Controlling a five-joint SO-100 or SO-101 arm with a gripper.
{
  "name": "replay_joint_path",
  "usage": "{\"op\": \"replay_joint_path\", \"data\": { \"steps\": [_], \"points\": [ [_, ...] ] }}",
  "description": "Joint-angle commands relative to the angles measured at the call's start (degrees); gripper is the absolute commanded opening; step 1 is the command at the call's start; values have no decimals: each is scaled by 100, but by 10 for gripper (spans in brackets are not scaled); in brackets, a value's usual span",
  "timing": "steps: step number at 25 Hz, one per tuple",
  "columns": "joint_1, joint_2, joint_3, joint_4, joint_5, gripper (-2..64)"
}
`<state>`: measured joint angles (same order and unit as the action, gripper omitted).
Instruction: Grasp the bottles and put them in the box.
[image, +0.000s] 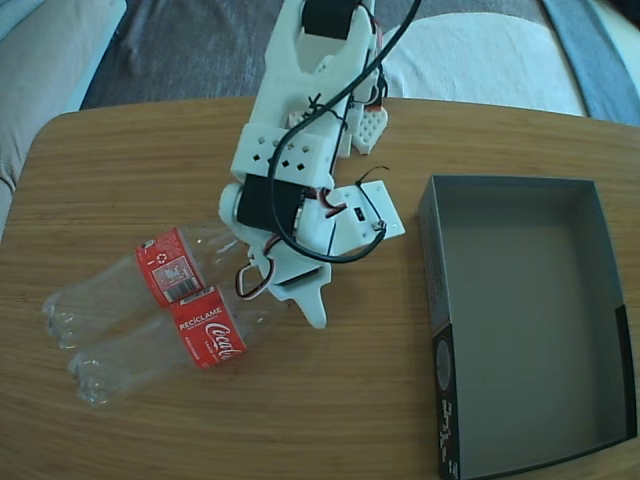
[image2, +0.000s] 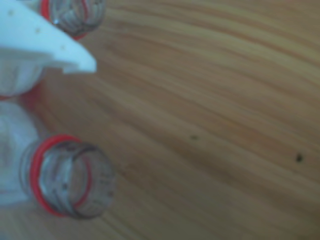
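Note:
Two clear bottles lie side by side on the left of the wooden table, bases toward the lower left. The back bottle (image: 168, 266) and the front bottle (image: 210, 328) each carry a red label. Their necks run under my gripper (image: 285, 290), whose white finger (image: 314, 306) points down toward the table's front. In the wrist view both mouths look uncapped with red rings, one neck (image2: 75, 15) above my white finger (image2: 50, 50) and one neck (image2: 70, 180) below it. My second finger is hidden. The box (image: 530, 300) sits empty on the right, dark grey inside.
Bare wood table (image: 350, 400) lies between the bottles and the box. The arm (image: 300, 130) reaches in from the far edge with a black cable looping over it. Beyond the rounded table edge are a grey cushion and a rug.

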<state>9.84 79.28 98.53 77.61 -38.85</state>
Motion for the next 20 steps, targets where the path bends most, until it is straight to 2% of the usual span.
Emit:
{"op": "replay_joint_path", "data": {
  "steps": [1, 10, 20],
  "points": [
    [35, 53, 18, -149, 26, 524],
    [-9, 62, 44, -519, 167, 524],
    [62, -299, 44, -527, 123, 524]
  ]
}}
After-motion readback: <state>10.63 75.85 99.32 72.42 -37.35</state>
